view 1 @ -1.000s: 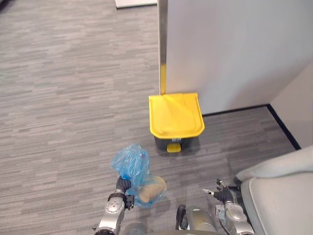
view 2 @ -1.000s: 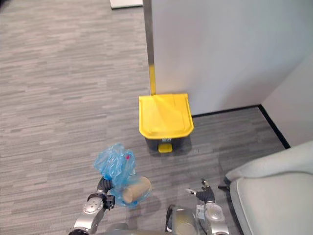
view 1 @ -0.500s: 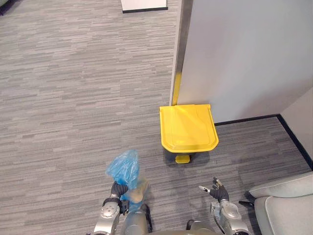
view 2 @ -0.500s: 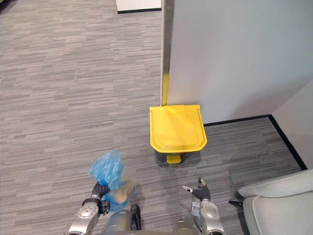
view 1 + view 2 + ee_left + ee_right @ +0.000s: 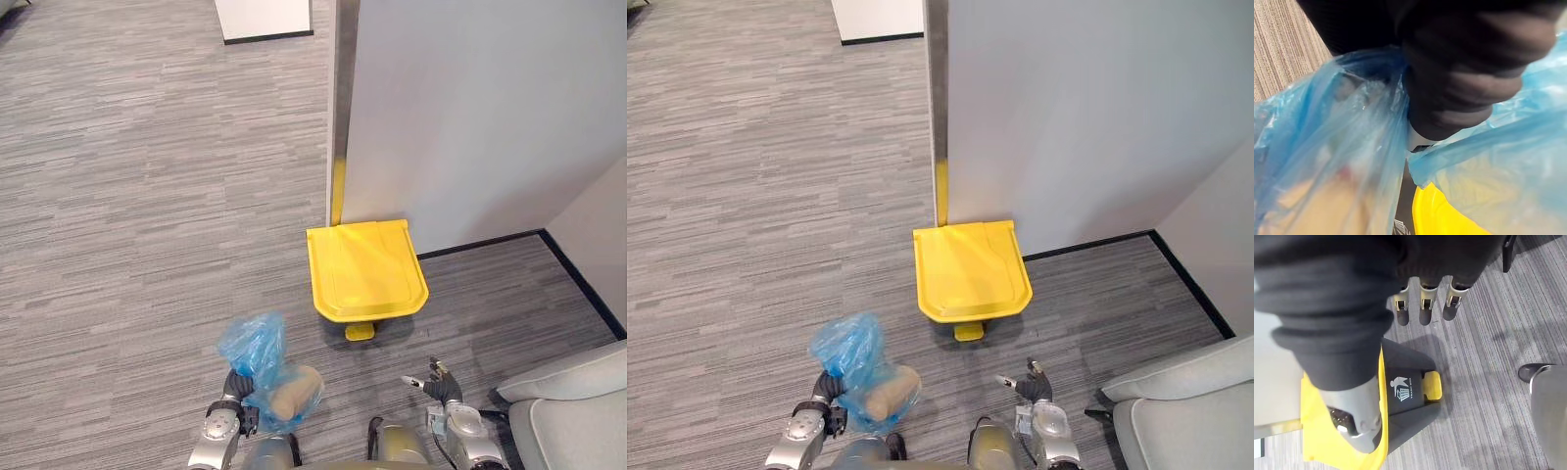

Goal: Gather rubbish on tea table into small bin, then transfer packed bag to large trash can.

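Observation:
My left hand is shut on the gathered neck of a blue translucent rubbish bag, with a tan paper cup lying inside it. The bag fills the left wrist view, hanging from the dark cover. Ahead on the floor stands the large trash can, dark grey with a closed yellow lid and a yellow pedal. My right hand hangs open and holds nothing, low on the right. Its fingers point down over the can in the right wrist view.
A white partition wall with a metal corner post rises right behind the can. A light grey chair stands at the lower right. Open grey carpet stretches to the left. A white cabinet base sits far back.
The camera has shifted, so the can and wall sit a little lower in view. The bag has swung out, and the cup inside shows to the right of my left hand.

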Robot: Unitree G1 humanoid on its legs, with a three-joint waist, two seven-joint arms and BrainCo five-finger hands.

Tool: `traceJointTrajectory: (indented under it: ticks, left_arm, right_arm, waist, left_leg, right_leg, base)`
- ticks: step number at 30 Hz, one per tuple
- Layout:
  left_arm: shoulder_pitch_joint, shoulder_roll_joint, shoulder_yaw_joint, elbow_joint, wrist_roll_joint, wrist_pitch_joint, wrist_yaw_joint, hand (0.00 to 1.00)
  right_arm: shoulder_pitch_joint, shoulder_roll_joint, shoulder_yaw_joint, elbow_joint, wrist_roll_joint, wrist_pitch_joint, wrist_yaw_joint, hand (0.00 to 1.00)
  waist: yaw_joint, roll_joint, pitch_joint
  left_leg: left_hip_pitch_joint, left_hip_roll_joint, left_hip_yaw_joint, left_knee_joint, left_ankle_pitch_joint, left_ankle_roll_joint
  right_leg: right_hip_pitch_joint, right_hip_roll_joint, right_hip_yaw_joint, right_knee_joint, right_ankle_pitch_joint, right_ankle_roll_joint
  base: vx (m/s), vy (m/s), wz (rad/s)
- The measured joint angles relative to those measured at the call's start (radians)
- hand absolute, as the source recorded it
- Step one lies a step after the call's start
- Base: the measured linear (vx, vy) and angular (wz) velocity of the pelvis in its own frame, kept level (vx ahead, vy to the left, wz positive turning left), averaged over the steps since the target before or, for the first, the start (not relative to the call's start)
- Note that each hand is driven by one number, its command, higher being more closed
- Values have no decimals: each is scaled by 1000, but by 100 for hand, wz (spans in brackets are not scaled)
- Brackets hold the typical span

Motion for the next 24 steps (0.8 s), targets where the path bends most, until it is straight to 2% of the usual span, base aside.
traceJointTrajectory:
  ticks: [4, 13, 18, 24]
  left_arm:
    - [-5, -4, 8, 8, 0, 0, 0, 100]
    - [3, 8, 18, 28, 0, 0, 2, 100]
    - [13, 9, 16, 64, 1, 0, 1, 100]
    - [20, 8, 12, 64, 1, 0, 1, 100]
  right_arm:
    - [14, 0, -5, 19, 1, 0, 0, 0]
    - [15, -4, -26, 29, 6, 0, -1, 0]
    - [19, -4, -26, 29, 6, -1, -1, 0]
    - [19, -4, -25, 65, 6, -1, -1, 0]
  waist:
    - [-2, 2, -1]
    - [1, 7, -7]
    - [0, 15, -28]
    - [1, 14, -38]
  left_leg:
    - [34, 18, -14, -13, -5, -9]
    - [35, -6, -27, -20, -5, -8]
    - [32, -13, -34, -24, -1, -2]
    - [35, -20, -43, -88, 40, 5]
  right_leg:
    - [80, 20, -26, -85, 24, 0]
    - [166, 12, -38, -263, 115, 28]
    - [174, 14, -42, -290, 134, 26]
    - [162, 17, -42, -321, 170, 19]
  base:
    - [92, -20, 8]
    - [13, 58, 3]
    - [-43, 22, 0]
    - [-81, -19, 1]
